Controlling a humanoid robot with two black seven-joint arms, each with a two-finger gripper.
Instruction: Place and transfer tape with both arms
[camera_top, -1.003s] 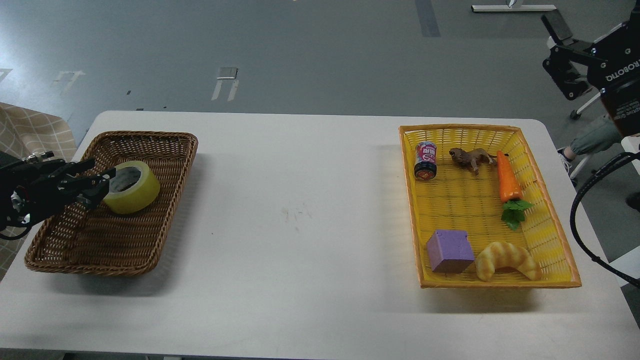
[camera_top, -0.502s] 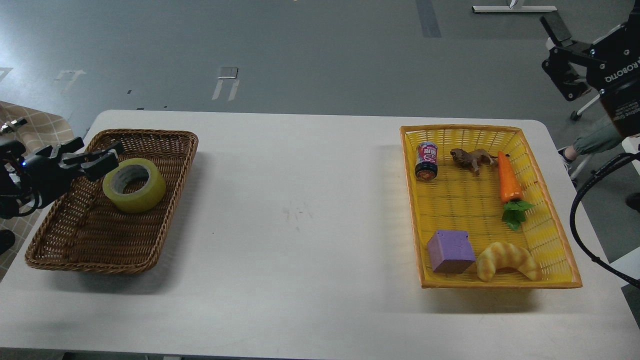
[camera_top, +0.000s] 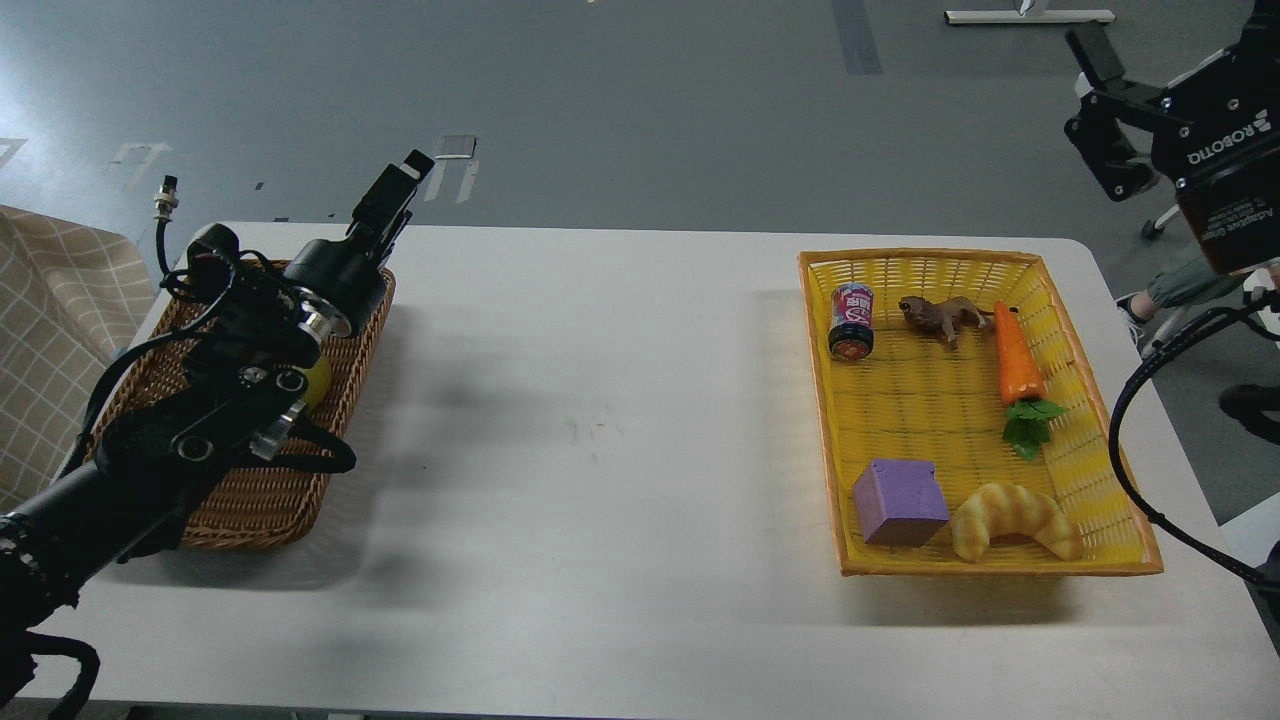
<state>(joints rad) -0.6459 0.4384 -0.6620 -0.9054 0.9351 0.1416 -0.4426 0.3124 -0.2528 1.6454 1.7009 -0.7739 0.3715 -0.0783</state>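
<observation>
- The left black jointed arm (camera_top: 200, 410) enters from the lower left of the frame and lies across the brown woven wicker basket (camera_top: 250, 500) at the left of the white worktop (camera_top: 600, 450).
- The left gripper (camera_top: 395, 200) points to the upper right, above the far rim of the wicker basket; it is seen nearly end-on, so whether its fingers are parted or together cannot be told, and nothing shows between them.
- The roll of translucent yellow packing tape (camera_top: 318, 380) sits inside the wicker basket; only a small yellow sliver shows beside the arm's silver joint discs, the rest being hidden beneath the arm. Its core and its attitude cannot be seen.
- Judgement: the tape lies at rest in this basket and the arm merely passes over it; no grasp on the roll is visible.
- The right gripper (camera_top: 1095, 110), in the upper right of the frame, hangs off the worktop with its fingers spread apart and empty, well apart from the tape, probably held clear of the work.
- The yellow plastic mesh basket (camera_top: 1100, 470) at right holds a small can (camera_top: 851, 320), a brown animal figure (camera_top: 940, 316), an orange toy carrot (camera_top: 1016, 358), a purple cube (camera_top: 899, 502) and a tan croissant toy (camera_top: 1015, 520); none of these belongs to the task.
</observation>
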